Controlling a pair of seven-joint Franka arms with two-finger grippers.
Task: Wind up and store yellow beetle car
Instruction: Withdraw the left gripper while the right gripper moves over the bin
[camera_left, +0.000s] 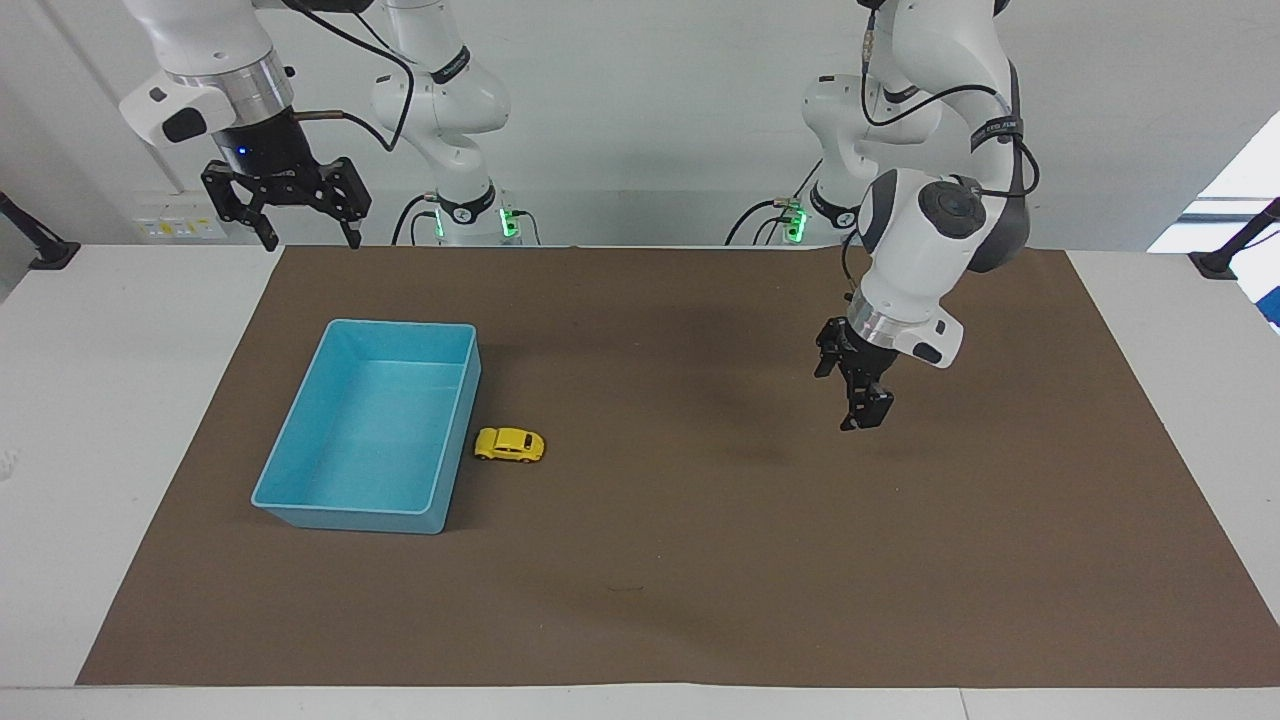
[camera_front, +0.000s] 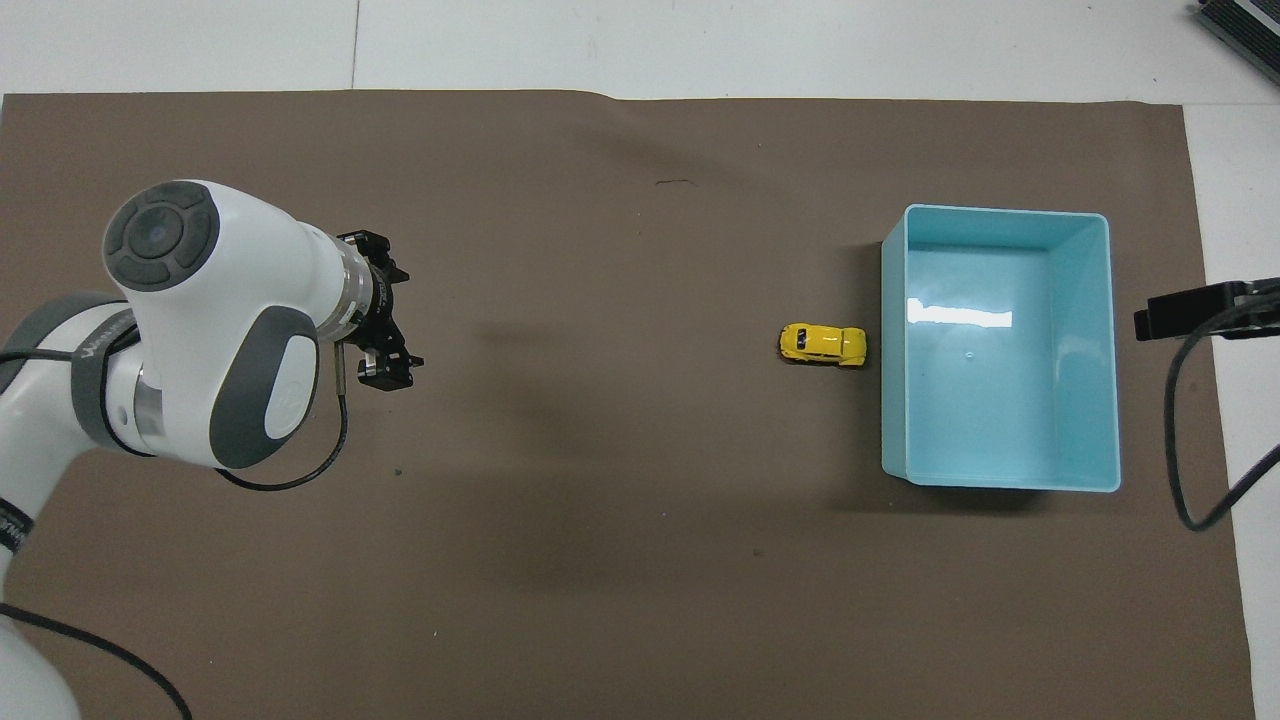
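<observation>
Yellow beetle car (camera_left: 510, 444) sat on the brown mat (camera_left: 640, 560), just beside the light-blue bin (camera_left: 300, 440), its long axis pointing at the bin wall. We judged the right gripper (camera_left: 285, 215), spread open and waiting above the table edge at that end, nearer than the left gripper (camera_left: 862, 400), which hung empty well apart over bare mat; its jaws were parted wide.

A small rounded toy car (camera_left: 510, 444) is bright yellow with dark windows and black wheels. The rectangular plastic bin (camera_left: 300, 430) just beside it is plain light blue. A flat paper mat (camera_left: 700, 560) is plain dull brown.
</observation>
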